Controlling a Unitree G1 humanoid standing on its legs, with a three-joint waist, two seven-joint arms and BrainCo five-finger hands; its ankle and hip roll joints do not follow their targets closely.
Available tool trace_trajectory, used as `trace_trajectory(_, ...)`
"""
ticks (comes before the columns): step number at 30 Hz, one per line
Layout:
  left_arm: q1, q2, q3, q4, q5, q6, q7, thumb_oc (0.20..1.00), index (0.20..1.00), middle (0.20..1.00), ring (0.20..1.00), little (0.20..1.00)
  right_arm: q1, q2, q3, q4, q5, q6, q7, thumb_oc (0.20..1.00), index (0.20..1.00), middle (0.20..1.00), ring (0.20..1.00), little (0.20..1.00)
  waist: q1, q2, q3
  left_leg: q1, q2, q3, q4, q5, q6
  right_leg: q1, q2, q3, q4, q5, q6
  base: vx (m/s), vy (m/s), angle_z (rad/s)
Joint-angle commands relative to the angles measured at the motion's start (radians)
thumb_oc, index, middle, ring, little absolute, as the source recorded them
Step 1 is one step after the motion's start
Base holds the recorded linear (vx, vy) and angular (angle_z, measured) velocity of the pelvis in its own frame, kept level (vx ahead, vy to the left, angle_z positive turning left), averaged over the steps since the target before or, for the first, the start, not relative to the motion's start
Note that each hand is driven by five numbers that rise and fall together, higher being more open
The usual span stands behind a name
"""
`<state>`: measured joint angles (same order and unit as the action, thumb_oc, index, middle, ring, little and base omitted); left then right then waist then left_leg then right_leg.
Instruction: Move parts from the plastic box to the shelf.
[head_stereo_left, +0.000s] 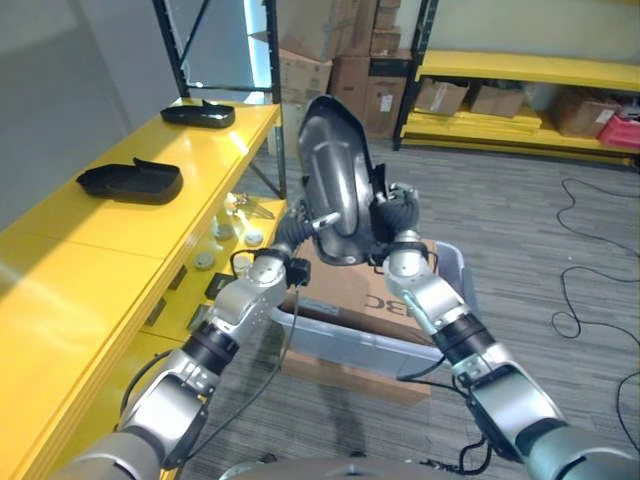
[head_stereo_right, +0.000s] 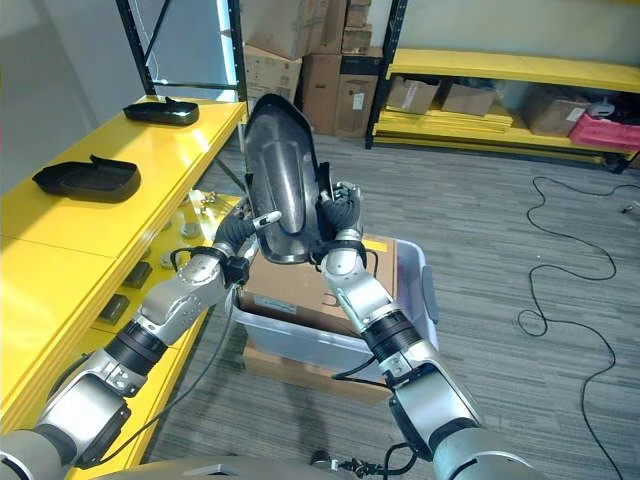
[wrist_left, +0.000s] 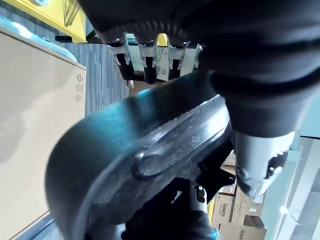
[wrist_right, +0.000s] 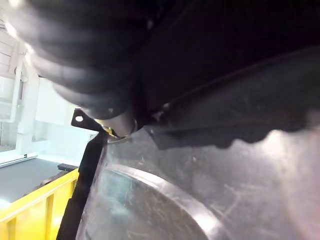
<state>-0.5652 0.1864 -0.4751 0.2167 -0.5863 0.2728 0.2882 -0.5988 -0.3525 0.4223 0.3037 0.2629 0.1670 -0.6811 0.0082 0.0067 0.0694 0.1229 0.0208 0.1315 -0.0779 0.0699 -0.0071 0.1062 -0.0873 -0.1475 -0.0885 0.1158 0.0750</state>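
Observation:
A large dark curved plastic part (head_stereo_left: 335, 180) stands upright in the air, held by my right hand above the plastic box (head_stereo_left: 452, 272). My left hand (head_stereo_left: 297, 232) is open at its lower left edge; in the left wrist view the fingers (wrist_left: 150, 65) and thumb (wrist_left: 260, 160) are spread beside the part (wrist_left: 150, 155). My right hand (head_stereo_left: 395, 215) is curled on its right back edge, and the part's glossy surface (wrist_right: 200, 190) lies close against that hand. The yellow shelf (head_stereo_left: 120, 235) runs along the left, carrying two black parts (head_stereo_left: 130, 182) (head_stereo_left: 198, 114).
A brown cardboard sheet (head_stereo_left: 350, 290) lies inside the grey box, which rests on another carton. Small fittings (head_stereo_left: 225, 235) sit on the lower shelf level. Black rack posts (head_stereo_left: 170, 50) stand behind the shelf. Stacked cartons (head_stereo_left: 340, 60) and a far yellow rack (head_stereo_left: 530, 70) are at the back.

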Motion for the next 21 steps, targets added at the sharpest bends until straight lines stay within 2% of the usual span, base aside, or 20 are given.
trace_trajectory(1,-0.161,-0.069,-0.080,0.083,0.036,-0.075,-0.036,1.000,1.000,1.000,1.000,1.000,-0.133,0.026,-0.023,0.046,0.011,-0.105,-0.016,0.200,0.200,0.200,0.200,0.200,0.024,-0.009,-0.053,0.010,0.061,-0.076,0.004,-0.030,-0.018,0.016,-0.071,-0.024,0.001,-0.021,0.075,0.00,0.000,0.00)
trace_trajectory(7,-0.182,-0.087,-0.110,0.057,0.040,-0.056,0.009,1.000,1.000,1.000,1.000,1.000,-0.145,0.055,-0.005,0.030,0.007,-0.068,-0.018,0.200,0.200,0.200,0.200,0.200,0.014,-0.009,-0.056,0.012,0.060,-0.071,0.005,-0.032,-0.018,0.015,-0.070,-0.014,0.001,-0.022,0.073,0.00,0.000,0.00)
trace_trajectory(8,-0.186,-0.084,-0.114,0.061,0.042,-0.058,0.006,0.683,0.683,0.683,0.683,0.683,-0.148,0.056,-0.002,0.027,0.009,-0.063,-0.017,0.200,0.200,0.200,0.200,0.200,0.012,-0.009,-0.056,0.012,0.061,-0.069,0.007,-0.033,-0.018,0.015,-0.069,-0.012,0.001,-0.023,0.073,0.00,0.000,0.00)
trace_trajectory(9,-0.188,-0.083,-0.114,0.064,0.042,-0.065,0.007,0.250,0.250,0.250,0.250,0.250,-0.150,0.055,-0.001,0.025,0.011,-0.058,-0.016,0.200,0.200,0.200,0.200,0.200,0.011,-0.009,-0.056,0.013,0.061,-0.068,0.008,-0.034,-0.018,0.015,-0.069,-0.011,0.001,-0.022,0.073,0.00,0.000,0.00)
trace_trajectory(10,-0.190,-0.082,-0.114,0.064,0.040,-0.068,0.008,0.200,0.200,0.200,0.200,0.200,-0.152,0.054,-0.001,0.022,0.014,-0.054,-0.016,0.200,0.200,0.200,0.200,0.200,0.011,-0.009,-0.056,0.013,0.061,-0.068,0.008,-0.034,-0.018,0.016,-0.069,-0.011,0.001,-0.023,0.072,0.00,0.000,0.00)
trace_trajectory(21,-0.191,-0.060,-0.116,0.025,0.104,-0.061,0.008,0.200,0.200,0.200,0.200,0.200,-0.140,0.061,0.007,0.003,0.013,-0.031,-0.017,0.200,0.200,0.200,0.200,0.200,0.012,-0.007,-0.056,0.017,0.060,-0.069,0.002,-0.034,-0.016,0.016,-0.067,-0.009,0.001,-0.025,0.071,0.00,0.000,0.00)
